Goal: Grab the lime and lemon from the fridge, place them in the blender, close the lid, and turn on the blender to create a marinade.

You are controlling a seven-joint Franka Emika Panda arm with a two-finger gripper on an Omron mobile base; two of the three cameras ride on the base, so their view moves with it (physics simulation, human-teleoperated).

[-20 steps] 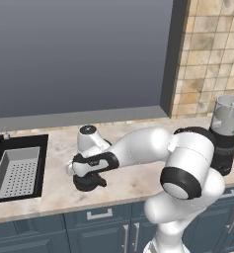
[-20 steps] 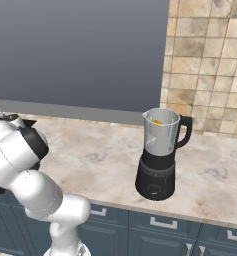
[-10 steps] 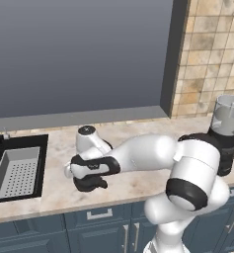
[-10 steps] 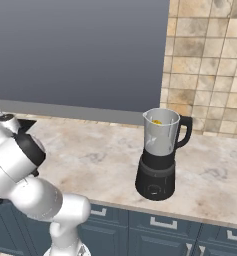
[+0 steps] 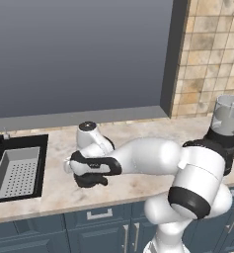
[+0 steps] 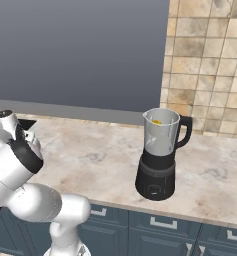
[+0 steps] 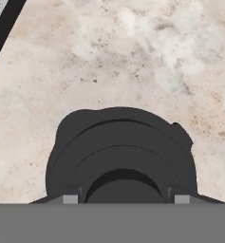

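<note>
The black round lid (image 7: pixel 121 152) is held just above the marble counter close to the sink, and it also shows under the hand as the lid (image 5: pixel 90 180). My gripper (image 7: pixel 126 199) reaches straight down on it, jaws shut around its raised centre knob; from the left base camera the gripper (image 5: pixel 89 173) sits right on top of it. At the far right stands the blender (image 6: pixel 159 156), its clear jar uncovered, with the yellow lemon (image 6: pixel 157 121) inside. The blender (image 5: pixel 226 129) is partly behind my arm. The lime and the fridge are out of view.
A black sink (image 5: pixel 16 170) with a perforated grey basin lies just left of the lid. Bare marble counter (image 6: pixel 95 155) stretches between the lid and the blender. A tiled wall (image 6: pixel 210 65) rises behind the blender.
The hand has risen slightly with the lid and its jaws have closed on the knob. The arm's elbow has swung lower and to the right. The blender has not moved.
</note>
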